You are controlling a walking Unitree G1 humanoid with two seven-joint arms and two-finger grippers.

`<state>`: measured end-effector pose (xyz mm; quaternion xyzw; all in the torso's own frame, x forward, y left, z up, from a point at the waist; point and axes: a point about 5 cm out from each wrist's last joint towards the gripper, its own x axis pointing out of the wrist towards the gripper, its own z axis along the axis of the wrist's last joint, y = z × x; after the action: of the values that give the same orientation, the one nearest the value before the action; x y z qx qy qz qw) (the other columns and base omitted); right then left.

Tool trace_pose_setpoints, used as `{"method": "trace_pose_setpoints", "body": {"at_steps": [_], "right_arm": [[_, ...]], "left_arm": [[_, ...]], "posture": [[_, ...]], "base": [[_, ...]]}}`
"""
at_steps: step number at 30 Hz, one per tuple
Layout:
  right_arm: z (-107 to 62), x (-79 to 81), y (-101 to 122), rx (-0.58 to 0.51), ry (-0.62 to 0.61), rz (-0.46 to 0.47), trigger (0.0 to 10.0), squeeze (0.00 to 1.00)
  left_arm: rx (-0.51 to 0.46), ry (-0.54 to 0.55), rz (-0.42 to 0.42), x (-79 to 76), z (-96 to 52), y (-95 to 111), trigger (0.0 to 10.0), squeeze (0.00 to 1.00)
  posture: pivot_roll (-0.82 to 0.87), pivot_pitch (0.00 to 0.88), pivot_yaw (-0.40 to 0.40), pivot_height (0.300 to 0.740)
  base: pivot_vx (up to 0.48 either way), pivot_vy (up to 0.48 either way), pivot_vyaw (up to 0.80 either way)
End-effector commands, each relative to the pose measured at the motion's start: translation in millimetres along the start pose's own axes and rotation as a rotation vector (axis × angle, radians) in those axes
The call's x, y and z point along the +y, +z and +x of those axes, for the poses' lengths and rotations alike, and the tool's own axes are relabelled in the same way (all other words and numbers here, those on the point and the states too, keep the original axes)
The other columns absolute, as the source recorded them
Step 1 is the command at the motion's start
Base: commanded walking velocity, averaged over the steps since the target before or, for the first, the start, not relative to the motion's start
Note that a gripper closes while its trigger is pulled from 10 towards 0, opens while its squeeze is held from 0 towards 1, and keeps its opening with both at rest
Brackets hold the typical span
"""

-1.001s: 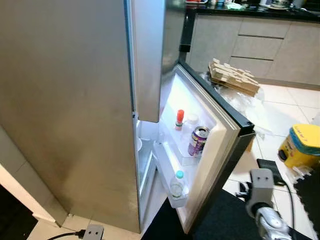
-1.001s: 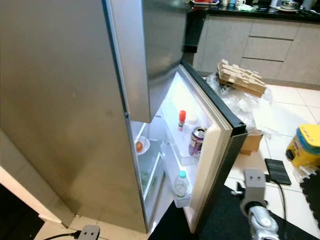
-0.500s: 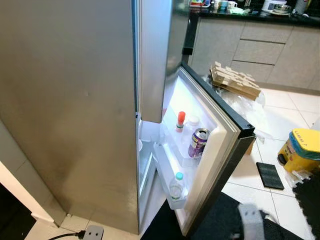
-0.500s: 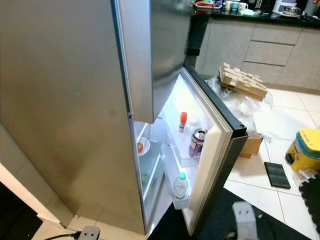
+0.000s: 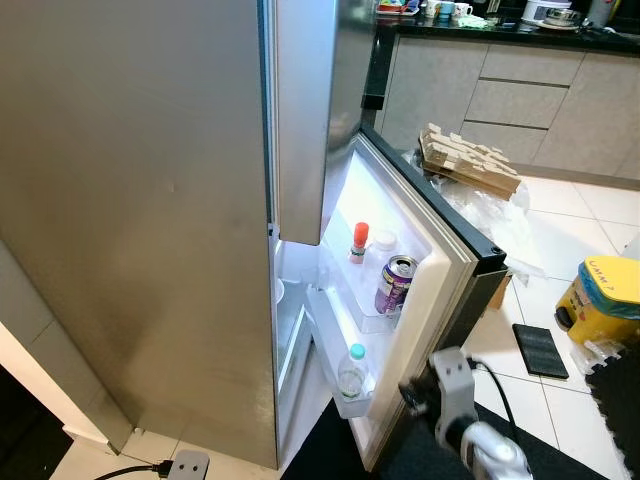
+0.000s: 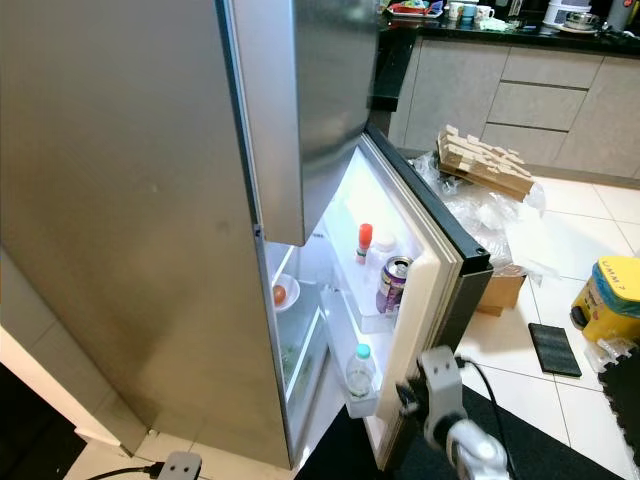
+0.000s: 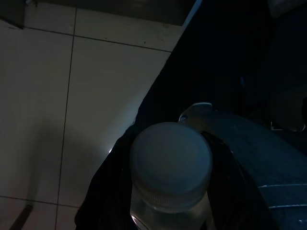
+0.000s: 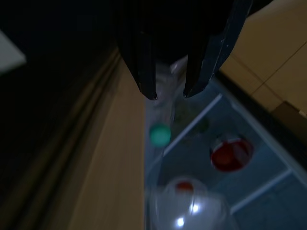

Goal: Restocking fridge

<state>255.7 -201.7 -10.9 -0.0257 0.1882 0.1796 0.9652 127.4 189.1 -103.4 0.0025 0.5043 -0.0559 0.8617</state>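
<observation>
The steel fridge (image 5: 140, 220) has its lower door (image 5: 445, 270) swung open. The door shelves hold a red-capped bottle (image 5: 358, 241), a white-lidded jar (image 5: 382, 243), a purple can (image 5: 395, 283) and, lower down, a teal-capped water bottle (image 5: 352, 370). A small bowl with a red item (image 6: 280, 293) sits inside. My right gripper (image 6: 405, 392) is low beside the door's outer edge; in the right wrist view my right gripper (image 8: 169, 93) is narrowly open and holds nothing. In the dark left wrist view my left gripper is shut on a clear bottle with a pale cap (image 7: 170, 163), above floor tiles.
A cardboard stack (image 5: 468, 158) and crumpled plastic (image 5: 495, 215) lie behind the door. A yellow tub (image 5: 605, 300) and a flat black item (image 5: 540, 350) are on the tiles at right. A dark mat (image 5: 420, 455) lies at my feet; my left wrist camera is in front of the fridge.
My right arm has moved from the lower right leftward to the open door's edge. The fridge contents have not moved.
</observation>
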Motion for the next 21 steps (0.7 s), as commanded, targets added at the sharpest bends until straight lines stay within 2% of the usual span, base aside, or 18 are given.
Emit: {"method": "trace_pose_setpoints", "body": {"at_steps": [1, 10, 16, 19, 21], "right_arm": [[1.0, -3.7, 8, -0.029, 0.002, -0.061, 10.0, 0.00], [3.7, -13.7, 25, -0.087, -0.070, -0.157, 10.0, 0.00], [-3.5, -35.7, 31, -0.086, -0.232, -0.227, 10.0, 0.00], [-5.6, -41.4, 33, -0.088, -0.265, -0.240, 10.0, 0.00], [-10.6, -53.1, 36, -0.088, -0.327, -0.252, 10.0, 0.00]], "left_arm": [[0.002, -0.022, 0.008, -6.2, 1.1, 0, 10.0, 0.00], [0.006, -0.024, 0.005, -7.0, 0.8, -2, 10.0, 0.00], [0.005, -0.026, 0.006, -7.2, 0.9, -2, 10.0, 0.00], [0.004, -0.026, 0.006, -7.1, 0.9, -2, 10.0, 0.00], [0.003, -0.026, 0.005, -6.9, 0.9, -2, 10.0, 0.00]], "posture": [[0.01, 0.000, -0.029, 0.740], [0.01, 0.000, -0.028, 0.740], [0.01, 0.000, -0.028, 0.740], [0.01, 0.000, -0.028, 0.740], [0.01, 0.000, -0.028, 0.740]], "base": [[0.000, 0.000, 0.00], [0.000, 0.000, 0.00], [0.000, 0.000, 0.00], [0.000, 0.000, 0.00], [0.000, 0.000, 0.00]]}}
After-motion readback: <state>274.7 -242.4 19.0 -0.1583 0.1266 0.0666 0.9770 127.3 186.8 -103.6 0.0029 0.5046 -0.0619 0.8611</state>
